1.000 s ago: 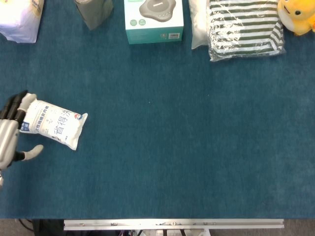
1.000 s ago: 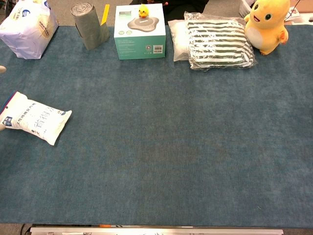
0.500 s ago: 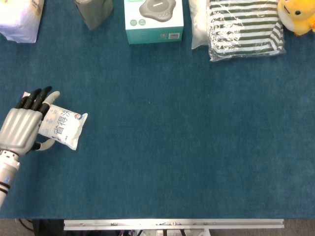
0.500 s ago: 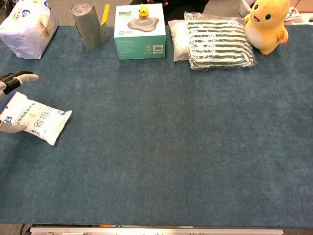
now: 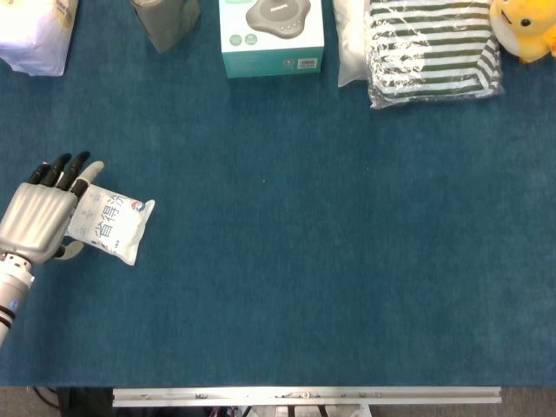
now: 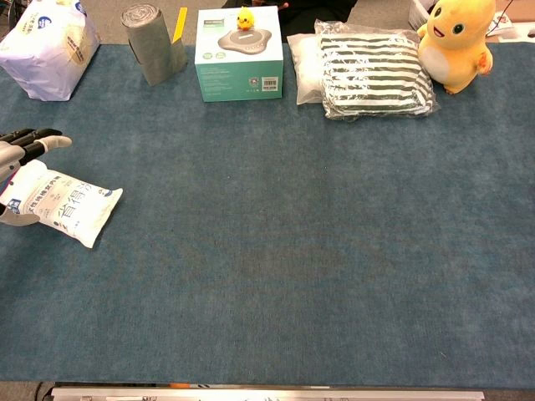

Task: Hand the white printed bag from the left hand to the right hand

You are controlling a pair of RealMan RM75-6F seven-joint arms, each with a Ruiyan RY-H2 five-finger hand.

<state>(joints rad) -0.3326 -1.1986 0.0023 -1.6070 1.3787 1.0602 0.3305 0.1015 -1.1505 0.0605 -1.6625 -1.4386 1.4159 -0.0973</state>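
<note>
The white printed bag (image 5: 113,221) (image 6: 68,206) lies flat on the blue table cloth near the left edge, with blue characters on its face. My left hand (image 5: 36,219) (image 6: 10,155) sits over the bag's left end. Its fingers (image 5: 62,169) reach past the bag's far edge, and the thumb (image 6: 17,220) lies along the near edge. The fingers are still spread, so the hand straddles the bag without a closed hold. The bag's left end is hidden under the palm in the head view. My right hand shows in neither view.
Along the far edge stand a white package (image 6: 46,46), a grey roll (image 6: 155,42), a teal box (image 6: 238,54), a striped packet (image 6: 376,71) and a yellow plush toy (image 6: 456,42). A metal rail (image 5: 304,395) marks the table's front edge.
My left hand has come in from the left of the bag and now covers its left end, fingers past the far edge. The bag has hardly shifted.
</note>
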